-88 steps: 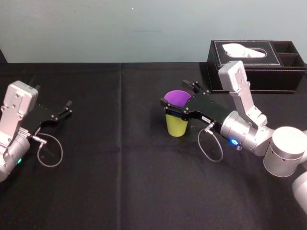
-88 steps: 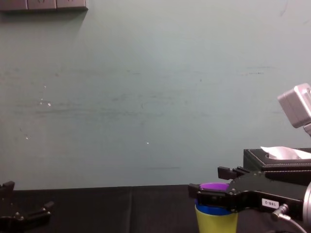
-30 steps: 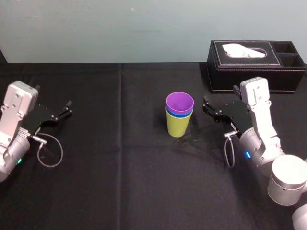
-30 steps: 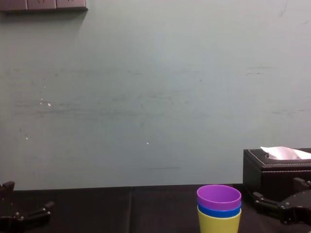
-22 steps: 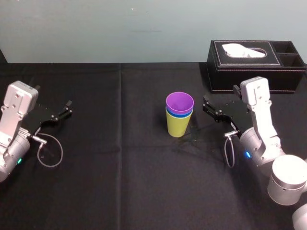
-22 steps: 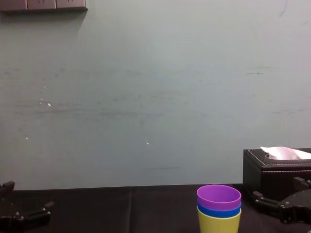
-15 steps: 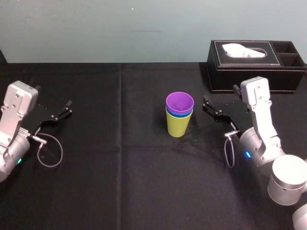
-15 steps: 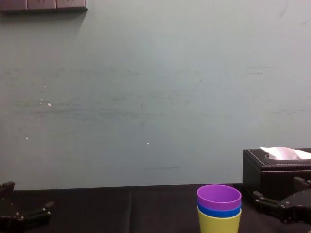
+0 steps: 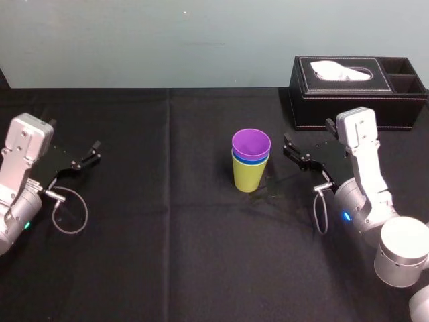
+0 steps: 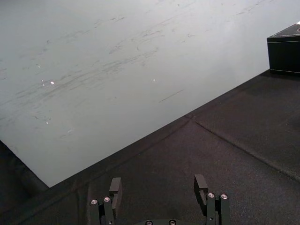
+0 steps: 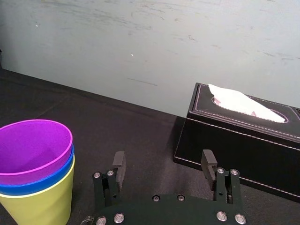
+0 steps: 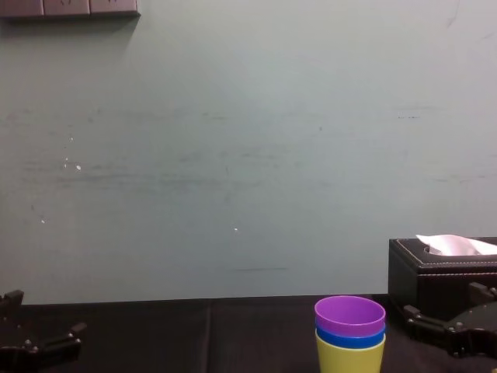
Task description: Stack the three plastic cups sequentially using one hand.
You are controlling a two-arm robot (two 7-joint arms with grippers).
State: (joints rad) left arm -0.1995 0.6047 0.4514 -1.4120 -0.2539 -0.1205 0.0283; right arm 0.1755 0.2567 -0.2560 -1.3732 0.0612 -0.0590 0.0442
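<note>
The three plastic cups stand nested upright in mid-table: the purple cup sits in the blue cup, which sits in the yellow-green cup. The same stack shows in the chest view and the right wrist view. My right gripper, the hand, hovers just right of the stack, apart from it, open with nothing between its fingers. At the far left my left gripper rests parked and open.
A black tissue box with a white tissue stands at the back right, just beyond the right gripper. Black cloth covers the table, with a pale wall behind.
About three seconds ago the right gripper stood around the top of the stack; it has pulled back to the right. Over the last second nothing has moved.
</note>
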